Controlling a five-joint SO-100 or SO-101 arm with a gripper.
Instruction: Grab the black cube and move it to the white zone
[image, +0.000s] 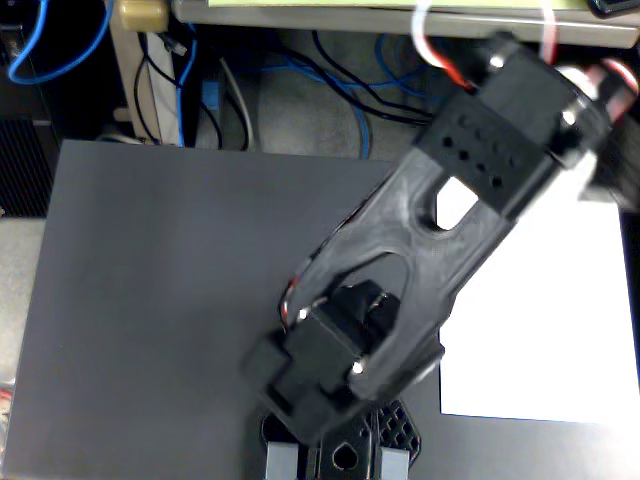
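fixed view: we see the black arm (440, 230) reaching diagonally over the dark grey mat (160, 300) | arm's base at bottom edge; we cannot tell how far the gripper's jaws are open or what they hold | white zone (550, 330) lies at right, partly under the arm | black cube: we cannot make it out

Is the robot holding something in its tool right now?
It cannot be told. The arm covers the spot below it, and only the arm's base peeks out at the bottom edge of the fixed view. No cube shows on the mat or the white zone.
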